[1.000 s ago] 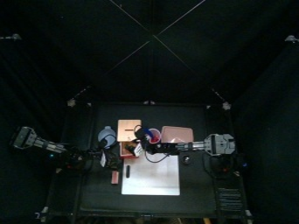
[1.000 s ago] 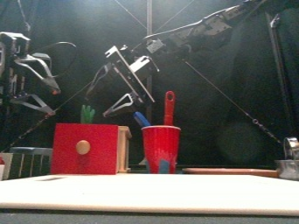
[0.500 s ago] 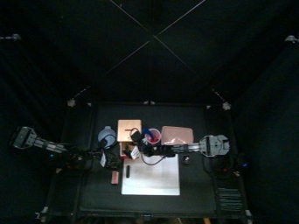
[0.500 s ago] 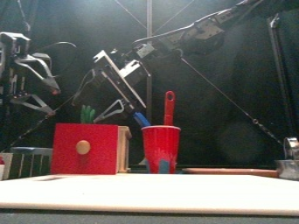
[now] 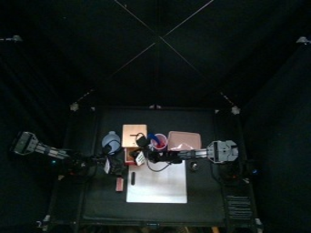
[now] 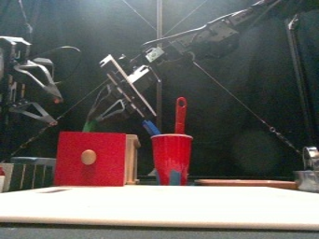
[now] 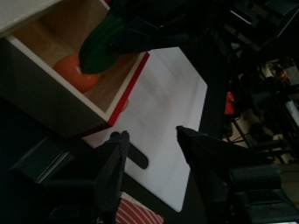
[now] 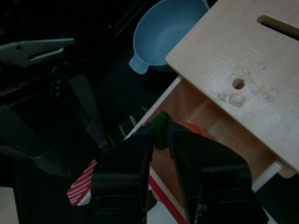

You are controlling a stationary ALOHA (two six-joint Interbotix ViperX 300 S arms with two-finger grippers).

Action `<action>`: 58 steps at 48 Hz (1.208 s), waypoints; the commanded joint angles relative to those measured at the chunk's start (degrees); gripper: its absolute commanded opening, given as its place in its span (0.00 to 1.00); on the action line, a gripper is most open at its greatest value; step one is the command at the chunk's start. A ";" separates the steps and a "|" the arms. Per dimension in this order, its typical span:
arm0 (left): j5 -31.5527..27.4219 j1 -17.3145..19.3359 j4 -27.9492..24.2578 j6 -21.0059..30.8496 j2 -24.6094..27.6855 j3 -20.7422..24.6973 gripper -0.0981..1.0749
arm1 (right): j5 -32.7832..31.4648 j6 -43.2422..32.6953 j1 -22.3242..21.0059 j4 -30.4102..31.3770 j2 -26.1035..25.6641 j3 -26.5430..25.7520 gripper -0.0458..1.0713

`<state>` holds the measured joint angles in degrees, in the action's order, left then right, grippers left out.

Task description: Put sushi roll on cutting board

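Right wrist view puts your right gripper [image 8: 163, 140] at the open side of the wooden box [image 8: 239, 70], with a green piece [image 8: 158, 125] right at its tip; it grips that piece. Your left gripper [image 7: 152, 134] hangs wide open at the left of the table [image 5: 91, 177], facing the cutting board [image 7: 163, 105]. The board lies near, just in front of the box; the sushi roll is too dark to pick out against the black table
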<state>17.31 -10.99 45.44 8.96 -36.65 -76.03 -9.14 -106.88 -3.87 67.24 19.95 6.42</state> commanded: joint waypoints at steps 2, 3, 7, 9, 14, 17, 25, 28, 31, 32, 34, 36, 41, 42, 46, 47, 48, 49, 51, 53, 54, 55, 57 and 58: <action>0.44 0.09 -0.18 -0.18 0.09 0.53 0.81 | 1.41 -0.26 0.09 -0.62 -4.04 -1.85 0.58; 0.44 0.09 -0.18 -0.18 0.09 0.44 0.81 | 1.76 -0.26 0.09 -0.97 -3.96 -2.11 0.58; 0.44 0.18 -0.18 -0.26 0.09 0.35 0.81 | 2.90 -0.18 0.09 -1.32 -2.81 -3.69 0.58; 0.44 0.35 -0.18 -0.18 0.09 0.26 0.81 | 3.25 -0.26 0.00 -1.49 -2.11 -4.31 0.58; 0.44 0.70 -0.18 -0.18 0.09 0.18 0.81 | 3.25 0.00 -0.09 -3.87 -0.53 -3.96 0.58; 0.44 0.70 -0.18 -0.26 0.09 0.18 0.81 | 2.99 0.00 -0.35 -5.01 -0.53 -2.72 0.58; 0.44 0.79 -0.18 -0.18 0.09 0.00 0.81 | -0.09 0.26 -0.53 -5.62 -2.11 1.05 0.58; 0.44 0.97 -0.18 -0.18 0.09 -0.09 0.81 | -1.93 0.26 -0.79 -5.62 -2.99 2.72 0.58; 0.44 1.14 -0.18 -0.18 0.00 -0.09 0.81 | -4.04 0.26 -1.05 -5.62 -3.96 4.31 0.58; 0.44 1.32 -0.18 -0.18 0.00 -0.09 0.81 | -4.75 0.26 -1.05 -5.62 -4.31 4.83 0.58; 0.44 1.41 -0.18 -0.18 0.09 -0.18 0.81 | -5.80 0.26 -1.14 -5.36 -4.92 5.45 0.58; 0.44 1.58 -0.18 -0.26 0.00 -0.18 0.81 | -6.15 0.26 -1.23 -5.19 -5.54 5.80 0.58; 0.44 2.29 -0.18 -0.26 0.09 -0.26 0.81 | -5.54 0.26 -1.14 -4.13 -6.15 5.36 0.60; 0.44 2.46 -0.18 -0.26 0.00 -0.26 0.81 | -5.45 0.26 -1.14 -4.04 -6.15 5.36 0.60; 0.44 2.72 -0.18 -0.26 0.00 -0.26 0.81 | -5.45 0.35 -1.14 -4.22 -6.15 5.45 0.66; 0.35 2.81 -0.18 -0.26 0.00 -0.26 0.81 | -5.54 0.35 -1.14 -4.22 -6.15 5.62 0.68; 0.26 2.81 -0.18 -0.18 0.00 -0.26 0.81 | -5.71 0.35 -1.14 -4.22 -6.15 5.71 0.71; 0.18 2.72 -0.18 -0.18 0.00 -0.26 0.81 | -5.71 0.35 -1.14 -4.22 -6.15 5.80 0.73; 0.09 2.72 -0.09 -0.18 0.09 -0.26 0.81 | -5.98 0.35 -1.05 -4.13 -6.15 5.89 0.78; 0.09 2.72 -0.18 -0.18 0.00 -0.26 0.81 | -6.15 0.35 -1.05 -3.96 -6.15 5.89 0.84; 0.09 2.81 -0.18 -0.18 0.00 -0.18 0.81 | -6.24 0.44 -1.05 -3.87 -6.33 5.89 0.86; 0.09 2.81 -0.18 -0.18 0.00 -0.18 0.81 | -6.50 0.44 -1.05 -3.78 -6.42 5.89 0.88; 0.09 2.81 -0.18 -0.18 0.09 -0.09 0.81 | -7.21 0.44 -1.14 -3.43 -6.86 5.98 0.92; 0.09 2.81 -0.18 -0.18 0.09 0.00 0.81 | -7.56 0.44 -1.14 -3.34 -7.03 6.06 0.92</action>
<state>17.23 -8.35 45.53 8.96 -36.65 -76.90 -15.64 -106.52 -4.66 63.46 16.52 12.83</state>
